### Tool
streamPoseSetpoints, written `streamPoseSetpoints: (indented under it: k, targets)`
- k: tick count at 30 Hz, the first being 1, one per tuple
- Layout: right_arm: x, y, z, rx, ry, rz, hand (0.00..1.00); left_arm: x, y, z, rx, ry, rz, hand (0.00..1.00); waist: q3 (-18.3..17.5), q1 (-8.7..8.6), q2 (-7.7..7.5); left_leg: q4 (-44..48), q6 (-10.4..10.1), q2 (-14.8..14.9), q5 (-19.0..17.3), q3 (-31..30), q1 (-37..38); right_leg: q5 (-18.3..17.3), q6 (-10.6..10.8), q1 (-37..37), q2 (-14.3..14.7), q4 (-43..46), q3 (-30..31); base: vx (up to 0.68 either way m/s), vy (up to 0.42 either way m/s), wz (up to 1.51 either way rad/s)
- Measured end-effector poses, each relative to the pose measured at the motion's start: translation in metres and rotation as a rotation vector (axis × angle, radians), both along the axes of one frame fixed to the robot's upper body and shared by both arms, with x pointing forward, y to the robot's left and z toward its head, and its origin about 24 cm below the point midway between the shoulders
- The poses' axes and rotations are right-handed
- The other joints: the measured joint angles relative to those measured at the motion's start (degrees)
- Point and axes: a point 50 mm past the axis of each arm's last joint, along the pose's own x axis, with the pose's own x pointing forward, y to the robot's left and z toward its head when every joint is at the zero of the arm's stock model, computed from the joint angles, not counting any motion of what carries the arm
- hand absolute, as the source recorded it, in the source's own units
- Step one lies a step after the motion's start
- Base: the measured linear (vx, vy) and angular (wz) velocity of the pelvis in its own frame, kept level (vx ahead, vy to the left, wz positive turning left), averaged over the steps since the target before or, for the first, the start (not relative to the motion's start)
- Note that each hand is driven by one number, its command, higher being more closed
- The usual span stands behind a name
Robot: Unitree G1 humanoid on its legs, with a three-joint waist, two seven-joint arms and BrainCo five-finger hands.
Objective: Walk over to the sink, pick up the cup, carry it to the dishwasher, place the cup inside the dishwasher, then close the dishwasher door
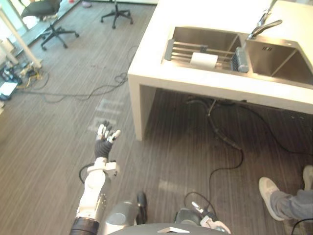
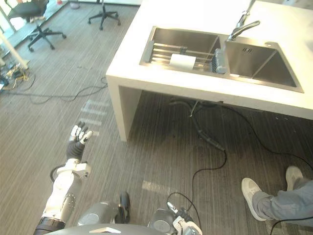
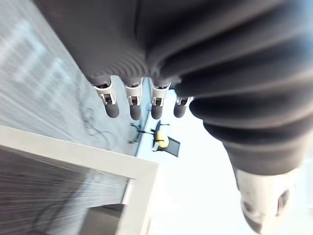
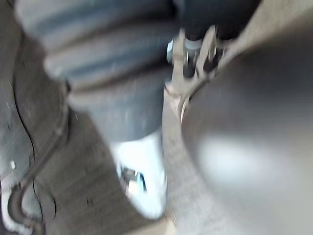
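Observation:
A white cup (image 1: 203,59) lies on its side on a wire rack (image 1: 183,50) across the left basin of a steel double sink (image 1: 198,35), set in a white counter (image 1: 195,83) ahead of me. My left hand (image 1: 104,142) is raised over the wooden floor, well short of the counter's near corner, its fingers (image 3: 132,105) straight and holding nothing. My right hand (image 1: 211,221) hangs low beside my body at the bottom of the eye views; its wrist view is blurred.
A faucet (image 1: 264,27) stands between the basins. A black hose (image 1: 222,137) trails on the floor under the counter. A person's leg and white shoes (image 1: 270,191) are at the lower right. Two office chairs (image 1: 51,19) stand at the far left, with cables near them.

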Motion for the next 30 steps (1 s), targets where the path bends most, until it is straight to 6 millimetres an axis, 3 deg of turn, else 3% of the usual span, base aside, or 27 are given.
streamPoseSetpoints:
  k: [1,2,4,6,8,9,10,11,12,13,15,17,18,19,20,21,22,24,25,26,28,29,30]
  targets:
    - [-0.001,-0.002,0.0,0.004,-0.002,-0.032,0.0,0.0,0.0,0.015,-0.001,-0.08,0.011,0.0,0.15,-0.65,0.31,-1.17,0.32,0.23,0.26,-0.2,2.11,-1.85,-2.11,-1.41,-1.15,-4.47,-3.85,0.38,0.04,0.04]
    - [-0.003,-0.002,0.0,0.007,0.004,-0.065,0.0,0.001,0.0,0.026,0.002,-0.146,0.025,0.0,0.3,-1.28,0.64,-1.42,0.29,0.74,0.26,-0.96,3.36,-3.46,-2.36,-1.79,-1.01,-13.6,-6.1,0.3,-0.017,0.14]
    - [-0.004,-0.004,-0.001,0.011,0.007,-0.104,0.0,0.004,0.0,0.041,0.016,-0.231,0.04,0.0,0.45,-1.48,1.07,-0.78,-0.55,1.99,-0.33,-1.12,4.03,-3.1,-2.12,-1.59,0.56,-29.74,-6.56,0.23,-0.094,0.15]
    - [-0.006,-0.005,-0.001,0.02,0.008,-0.159,0.0,0.008,0.003,0.061,0.014,-0.344,0.068,0.0,0.98,-1.52,1.94,1.19,-2.14,4.57,-2.58,-1.29,4.74,2.66,-2.4,-2.42,2.2,-44.88,-4.3,0.23,-0.18,0.06]
    - [-0.009,-0.004,-0.002,0.027,0.017,-0.162,0.0,0.002,0.014,0.071,0.008,-0.41,0.141,0.0,1.02,-2.1,2.03,4.21,-5.67,8.47,-6.7,-0.93,7.89,11.52,-2.71,-1.25,3.2,-46.85,-3.79,0.24,-0.294,-0.04]
    - [-0.013,-0.001,-0.003,0.035,0.028,-0.162,0.0,0.0,0.016,0.074,0.003,-0.43,0.155,0.0,0.83,-2.25,2.0,4.92,-6.72,9.06,-8.24,-0.81,8.42,13.71,-2.97,-0.95,3.17,-45.73,-3.72,0.19,-0.351,0.02]
    - [-0.022,0.006,-0.007,0.056,0.055,-0.16,0.0,-0.006,0.019,0.082,-0.006,-0.472,0.167,0.0,-0.67,-2.14,-0.51,6.3,-8.91,9.02,-10.32,-0.93,8.8,18.96,-3.72,-0.41,2.76,-45.15,-3.43,0.23,-0.419,0.01]
    - [-0.031,0.013,-0.01,0.082,0.081,-0.161,0.0,-0.012,0.019,0.089,-0.018,-0.521,0.174,0.0,-1.78,-1.65,-1.89,7.7,-10.44,9.49,-11.84,-1.18,9.08,16.02,-2.14,1.42,3.39,-46.41,-3.91,0.31,-0.529,-0.24]
    - [-0.032,0.013,-0.01,0.094,0.085,-0.161,0.0,-0.016,0.014,0.096,-0.06,-0.56,0.177,0.0,-2.56,-1.35,-0.86,9.39,-12.34,12.71,-13.21,-1.01,8.89,13.23,-1.89,3.14,6.59,-49.75,-3.9,0.3,-0.491,-0.38]
    - [-0.034,0.004,-0.009,0.074,0.089,-0.155,0.0,-0.017,0.007,0.099,-0.089,-0.57,0.161,0.0,-3.35,-1.86,1.31,8.99,-13.22,15.02,-13.33,-0.88,8.23,12.57,-2.79,2.84,9.3,-51.2,-4.59,0.21,-0.342,-0.36]
    - [-0.037,-0.002,-0.009,0.086,0.106,-0.151,0.0,-0.013,-0.003,0.101,-0.097,-0.548,0.149,0.0,-3.62,-2.97,3.12,5.38,-14.0,16.49,-11.84,-1.32,9.14,11.24,-3.24,2.41,11.77,-51.73,-5.04,0.19,-0.238,-0.23]
    - [-0.043,-0.002,-0.009,0.108,0.119,-0.163,0.0,-0.01,-0.006,0.102,-0.117,-0.524,0.173,0.0,-4.57,-3.82,4.62,2.15,-13.85,17.61,-10.81,-1.2,11.25,7.68,-2.97,1.65,13.59,-49.88,-4.86,0.2,-0.196,-0.32]
    - [-0.045,-0.003,-0.009,0.116,0.124,-0.151,0.0,-0.007,-0.007,0.103,-0.132,-0.509,0.188,0.0,-4.59,-4.28,4.42,2.5,-13.3,18.43,-10.77,-1.17,11.59,3.54,-2.05,0.83,14.19,-47.28,-4.73,0.19,-0.18,-0.24]
    - [-0.046,-0.002,-0.01,0.12,0.128,-0.139,0.0,-0.006,-0.007,0.102,-0.136,-0.494,0.199,0.0,-4.62,-4.38,4.55,6.59,-12.97,18.95,-10.15,-1.32,10.95,0.79,-1.85,0.66,14.31,-45.25,-4.46,0.19,-0.187,-0.15]
    - [-0.047,-0.002,-0.01,0.116,0.136,-0.127,0.0,-0.005,-0.006,0.101,-0.133,-0.481,0.206,0.0,-4.24,-4.44,3.77,11.53,-11.58,19.06,-9.88,-1.72,9.05,0.13,-2.04,0.93,14.24,-44.74,-4.5,0.17,-0.243,0.06]
    - [-0.05,0.001,-0.011,0.128,0.157,-0.112,0.0,-0.005,-0.004,0.099,-0.135,-0.459,0.225,0.0,-2.74,-4.61,2.97,25.95,-7.49,20.48,-7.58,-3.64,2.69,-0.54,-2.93,3.52,14.66,-45.59,-4.33,0.14,-0.241,0.26]
    - [-0.057,0.002,-0.012,0.138,0.182,-0.112,0.0,-0.004,-0.001,0.099,-0.139,-0.449,0.245,0.0,-0.29,-4.55,3.59,40.73,-7.09,22.62,-5.41,-6.28,-4.17,-0.32,-3.82,7.74,15.71,-47.98,-4.12,0.11,-0.204,0.19]
    - [-0.067,-0.004,-0.011,0.125,0.206,-0.119,0.0,-0.003,0.007,0.095,-0.119,-0.43,0.272,0.0,1.14,-3.42,3.97,44.85,-8.39,21.7,-8.62,-5.8,-7.25,-0.2,-4.88,11.39,15.86,-49.5,-4.47,0.15,-0.064,-0.14]
    - [-0.073,-0.006,-0.011,0.121,0.219,-0.123,0.0,-0.003,0.012,0.092,-0.104,-0.418,0.281,0.0,1.0,-2.98,3.99,39.62,-8.3,19.46,-9.82,-4.93,-7.29,0.0,-5.06,12.86,15.33,-50.48,-5.06,0.23,-0.043,-0.36]
    - [-0.076,-0.006,-0.011,0.123,0.224,-0.124,0.0,-0.004,0.016,0.092,-0.095,-0.422,0.27,0.0,1.02,-2.8,4.1,28.83,-8.45,16.53,-9.65,-4.51,-7.1,-0.05,-4.97,13.98,15.14,-51.54,-4.8,0.25,-0.019,-0.4]
    - [-0.08,-0.005,-0.012,0.132,0.226,-0.124,0.0,-0.007,0.017,0.091,-0.088,-0.421,0.246,0.0,0.77,-2.76,4.73,15.34,-8.59,13.49,-2.91,-5.89,-7.24,-0.63,-3.98,14.35,16.14,-52.35,-4.38,0.21,0.017,-0.44]
    - [-0.084,-0.008,-0.011,0.127,0.231,-0.126,0.0,-0.01,0.017,0.088,-0.088,-0.411,0.235,0.0,-0.13,-2.65,6.25,10.23,-9.38,13.22,5.73,-6.44,-7.21,-1.18,-3.22,14.11,18.23,-52.35,-3.33,0.2,0.065,-0.32]
    - [-0.085,-0.004,-0.012,0.135,0.23,-0.137,0.0,-0.011,0.018,0.087,-0.082,-0.41,0.222,0.0,-0.66,-3.37,6.1,8.43,-7.15,13.29,3.61,-5.32,-6.14,-2.12,-2.97,14.12,18.42,-51.67,-2.84,0.19,0.064,-0.18]
